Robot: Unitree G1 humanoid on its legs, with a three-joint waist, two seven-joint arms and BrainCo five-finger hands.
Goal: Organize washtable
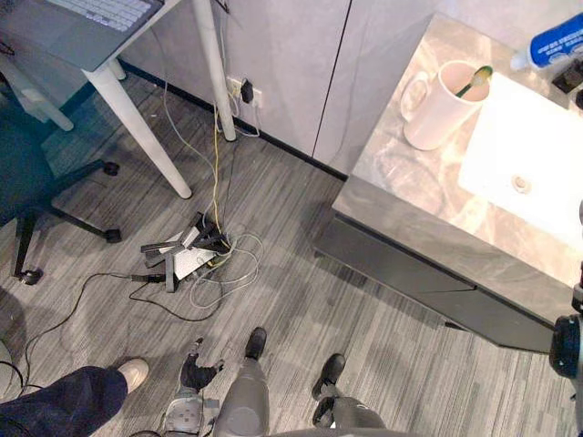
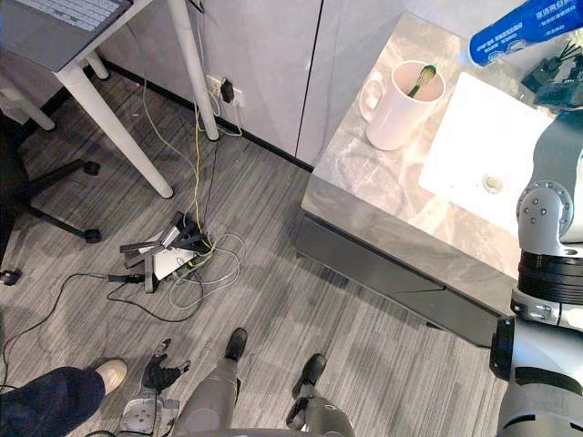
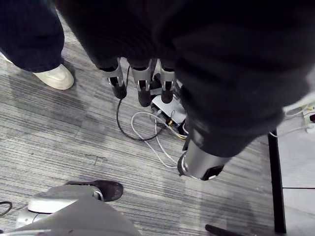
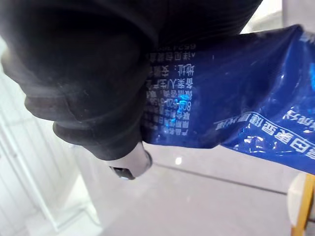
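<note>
A grey marble washtable (image 1: pixel 401 182) with a white basin (image 1: pixel 533 146) stands at the right. On its top, beside the basin, is a white mug (image 1: pixel 437 109) with a green toothbrush (image 1: pixel 475 80) in it. My right hand (image 2: pixel 557 77) is raised above the far side of the basin, past the mug, shut on a blue toothpaste tube (image 2: pixel 519 27). The right wrist view has the tube (image 4: pixel 236 98) pinched against the hand, with the thumb (image 4: pixel 130 164) under it. My left hand (image 1: pixel 196 373) hangs low over the floor, its fingers (image 3: pixel 142 83) relaxed and holding nothing.
A white-legged desk (image 1: pixel 137 127) with a laptop (image 1: pixel 86 23) stands at the far left, with an office chair (image 1: pixel 36 200) beside it. A power strip with tangled cables (image 1: pixel 187 255) lies on the floor. A person's leg and shoe (image 1: pixel 127 373) are at the lower left.
</note>
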